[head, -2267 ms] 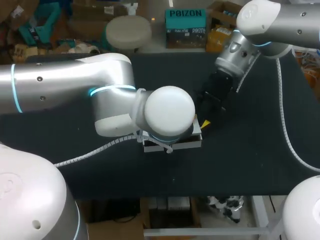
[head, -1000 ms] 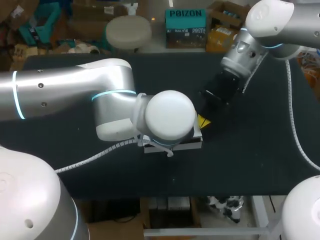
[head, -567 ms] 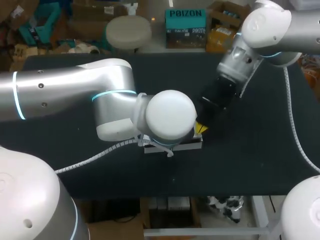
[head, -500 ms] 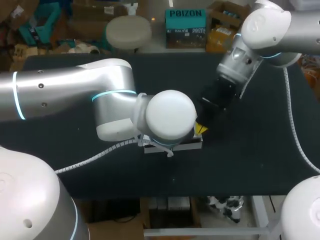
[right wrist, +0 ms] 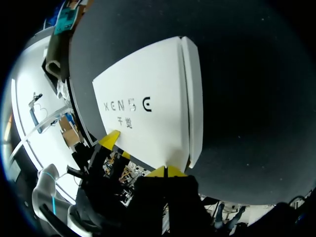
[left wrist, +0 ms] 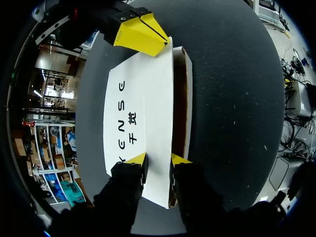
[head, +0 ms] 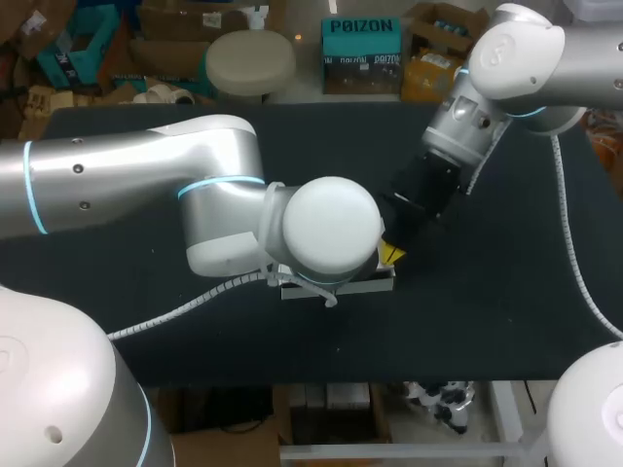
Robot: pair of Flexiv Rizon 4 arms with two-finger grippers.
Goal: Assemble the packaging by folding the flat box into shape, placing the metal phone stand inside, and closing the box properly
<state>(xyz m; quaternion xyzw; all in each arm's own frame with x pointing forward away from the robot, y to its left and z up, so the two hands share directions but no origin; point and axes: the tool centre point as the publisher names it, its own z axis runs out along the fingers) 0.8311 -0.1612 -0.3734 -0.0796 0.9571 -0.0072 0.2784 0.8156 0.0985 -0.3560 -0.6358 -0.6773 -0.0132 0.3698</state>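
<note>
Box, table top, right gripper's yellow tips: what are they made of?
Box: looks like paperboard, matte white outside with black print, raw brown where the inside shows. Table: dark, matte, faintly speckled; maybe a rubber or felt mat, can't tell which. Right gripper tips: smooth opaque yellow, probably plastic or rubber.

The box (left wrist: 143, 123) is white with black lettering on its lid, and brown cardboard shows inside along one side. The table (left wrist: 232, 89) is black, flecked with pale specks. The left gripper (left wrist: 157, 160) and right gripper (right wrist: 167, 171) have black fingers with bright yellow tips. The left arm (head: 127, 185) and right arm (head: 531, 58) are silver-white with cyan rings.
</note>
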